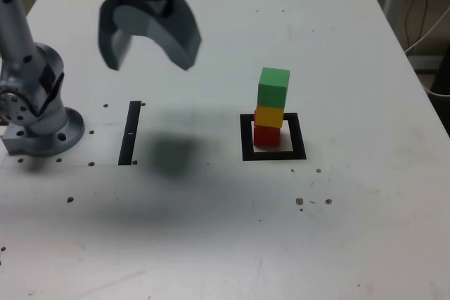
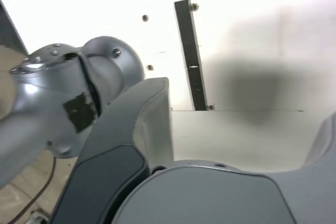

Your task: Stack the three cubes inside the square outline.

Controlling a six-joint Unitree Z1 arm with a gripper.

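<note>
Three cubes stand in one upright stack inside the square outline [image 1: 273, 156] of black tape: the red cube [image 1: 266, 135] at the bottom, the yellow cube [image 1: 268, 116] on it, the green cube [image 1: 273, 88] on top. My gripper [image 1: 149, 50] hangs high above the table toward the exterior view's left, well apart from the stack, open with nothing between its fingers. In the wrist view both grey fingers show, and the cubes and the outline are out of that view.
The arm's grey base [image 1: 39, 121] sits at the exterior view's left edge. A narrow straight black strip [image 1: 131, 133] lies on the white table [image 1: 211, 237] between the base and the outline, also seen in the wrist view as the black strip [image 2: 190, 53]. Small screw holes dot the tabletop.
</note>
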